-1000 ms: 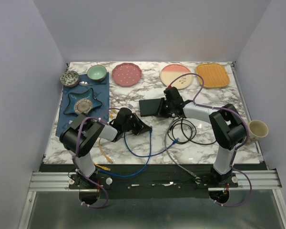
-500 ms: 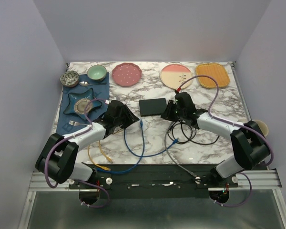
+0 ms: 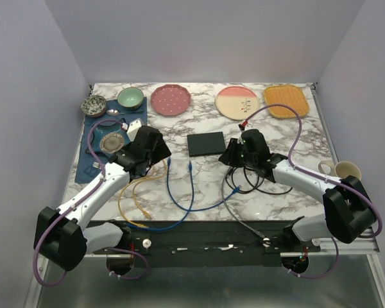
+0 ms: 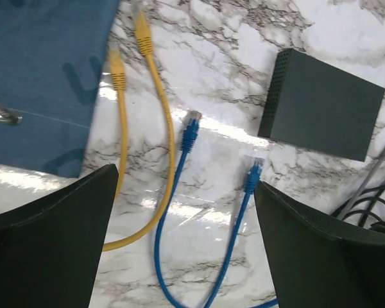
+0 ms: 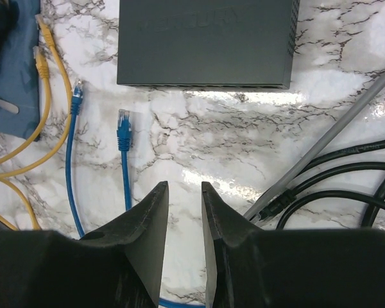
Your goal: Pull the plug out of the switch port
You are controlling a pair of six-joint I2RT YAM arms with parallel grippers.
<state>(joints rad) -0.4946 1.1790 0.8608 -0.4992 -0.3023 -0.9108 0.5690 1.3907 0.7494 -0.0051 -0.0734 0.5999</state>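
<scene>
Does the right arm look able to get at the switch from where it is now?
Probably yes. The switch lies just ahead of the right gripper, with only bare table between them; the black cables and grey cable lie off to one side.

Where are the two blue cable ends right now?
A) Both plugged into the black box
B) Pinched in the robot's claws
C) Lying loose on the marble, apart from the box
C: one blue plug and the other lie free on the marble, with bare stone between them and the switch.
</scene>
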